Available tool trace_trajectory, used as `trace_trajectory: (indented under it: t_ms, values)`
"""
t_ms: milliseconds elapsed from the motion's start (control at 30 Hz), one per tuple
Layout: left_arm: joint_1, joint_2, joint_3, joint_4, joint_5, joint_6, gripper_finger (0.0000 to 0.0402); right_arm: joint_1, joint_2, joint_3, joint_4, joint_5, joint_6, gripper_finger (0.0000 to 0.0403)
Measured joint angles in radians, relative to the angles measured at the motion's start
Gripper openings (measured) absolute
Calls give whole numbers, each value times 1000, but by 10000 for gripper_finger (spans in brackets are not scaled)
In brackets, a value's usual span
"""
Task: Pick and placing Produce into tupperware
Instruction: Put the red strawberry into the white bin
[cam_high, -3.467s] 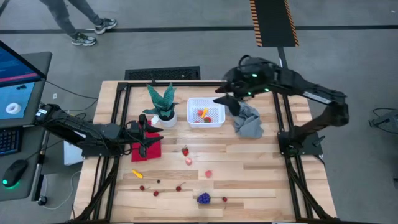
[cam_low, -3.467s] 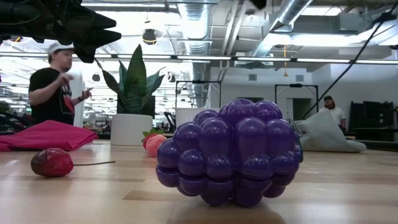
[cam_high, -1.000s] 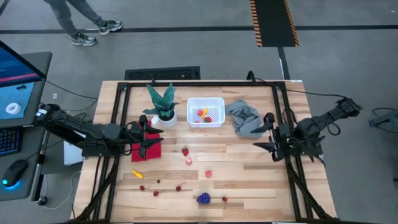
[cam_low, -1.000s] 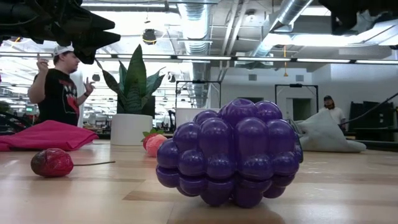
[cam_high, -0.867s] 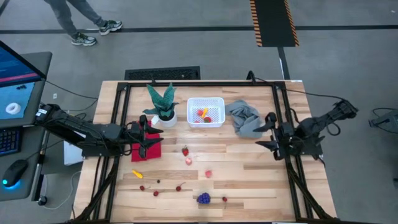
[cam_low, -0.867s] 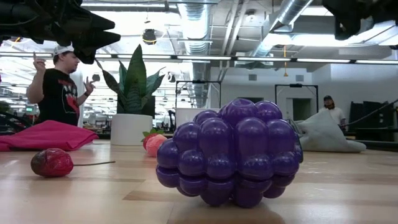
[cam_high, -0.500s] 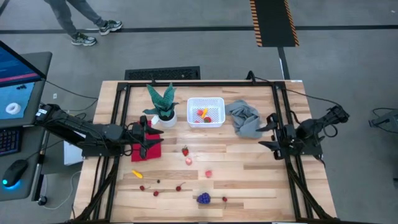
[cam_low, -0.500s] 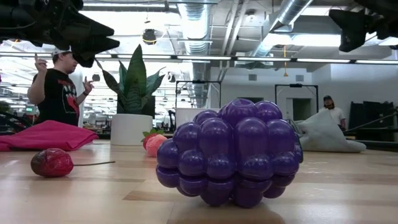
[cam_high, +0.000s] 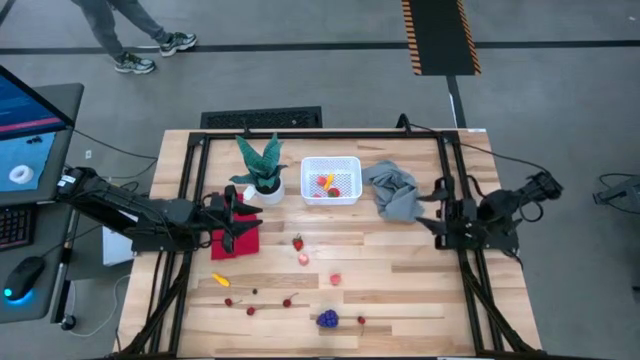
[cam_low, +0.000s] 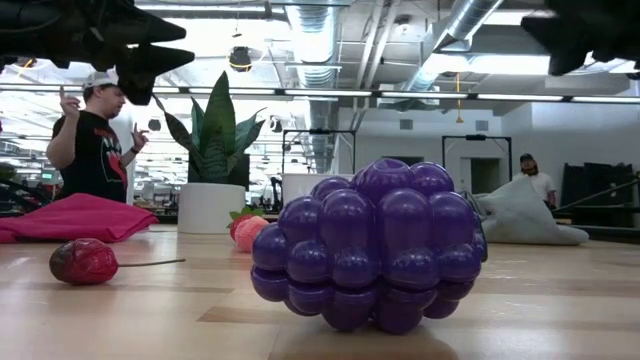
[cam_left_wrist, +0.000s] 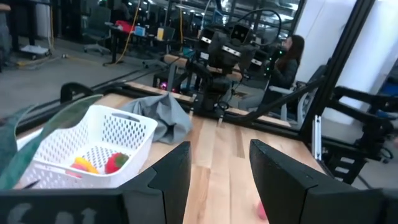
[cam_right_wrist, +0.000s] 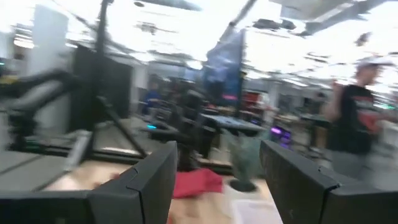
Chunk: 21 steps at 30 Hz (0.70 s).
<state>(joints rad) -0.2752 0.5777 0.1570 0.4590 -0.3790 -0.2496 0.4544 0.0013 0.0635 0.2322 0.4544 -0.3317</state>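
Produce lay scattered on the bench, with a few pieces in the bin. From left to right: the left pincer hovered over the red cloth, fingers apart and empty, apparently waiting. Beside it stood the plant, then the white bin, holding a strawberry, a yellow piece and some pink. Below these, loose on the boards, were a yellow piece, cherries, another strawberry, pink balls and a grape bunch. A grey cloth lay just beside the bin. At the right edge, well apart from the produce, the right pincer hung with fingers apart and empty, probably parked between picks.
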Motion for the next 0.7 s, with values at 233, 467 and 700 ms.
trace_trajectory:
  t_ms: [233, 467, 700]
  values:
    - [0, 13, 0, -24, -28, -46, 155, -65, 0, 0, -101, 241, 209, 254]
    - [0, 154, 138, -200, -22, -58, 156, -105, 1, 0, -244, 242, 346, 254]
    - [-4, 389, 342, -424, -7, -33, 179, -103, 0, 0, -246, 233, 362, 254]
